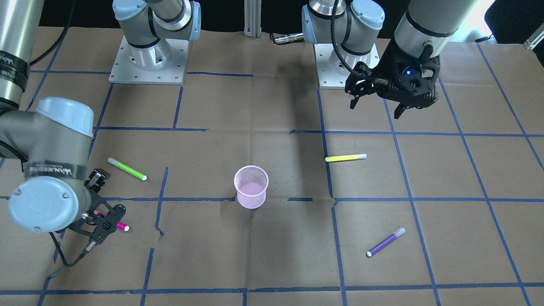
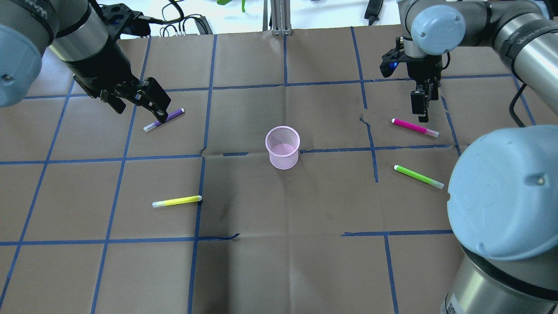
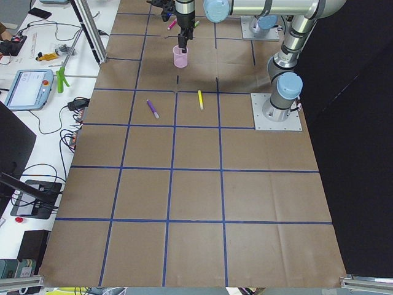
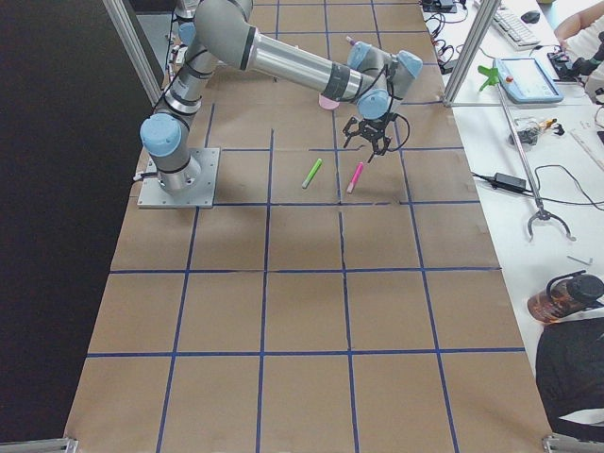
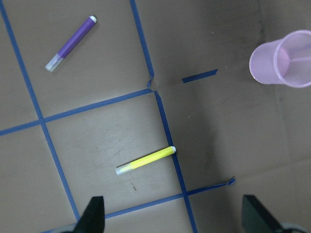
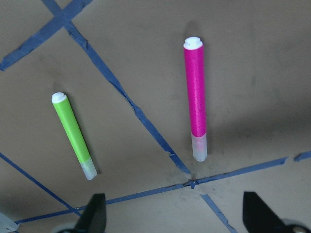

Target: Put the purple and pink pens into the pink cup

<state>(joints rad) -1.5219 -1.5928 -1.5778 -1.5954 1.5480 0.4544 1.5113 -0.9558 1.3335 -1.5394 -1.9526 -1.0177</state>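
While both task pens lie flat on the counter [image 2: 279, 261], the pink cup [image 2: 283, 147] stands upright mid-counter. Purple pen [image 2: 164, 120] is on the robot's left side, well apart from the cup; pink pen [image 2: 415, 127] is on its right, near a green pen [image 2: 418, 176]. Left gripper [image 1: 376, 108] hangs above the counter, fingers spread wide. Right gripper [image 2: 421, 109] hovers over the pink pen, fingers apart, not touching it.
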